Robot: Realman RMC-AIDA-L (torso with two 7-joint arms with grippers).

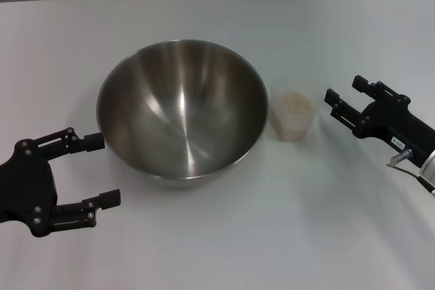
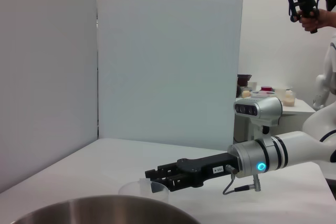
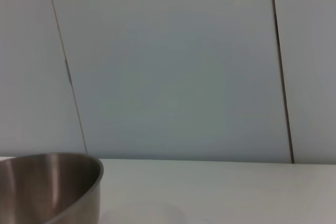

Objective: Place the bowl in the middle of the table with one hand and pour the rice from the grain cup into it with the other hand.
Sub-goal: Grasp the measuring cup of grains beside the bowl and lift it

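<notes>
We see only the rim of the bowl [image 2: 105, 209] in the left wrist view, its body cut off below. The grain cup [image 2: 144, 190] stands half hidden behind it. The right wrist view cuts off the bowl's near side.

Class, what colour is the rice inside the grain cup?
Off-white to pale beige rice, in the clear grain cup; best in the head view.

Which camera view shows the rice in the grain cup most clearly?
The head view is best: it looks down into the grain cup, so the rice shows inside it, beside the bowl. The left wrist view shows only the cup's upper rim behind the bowl, without visible rice. The right wrist view shows no clear cup.
</notes>
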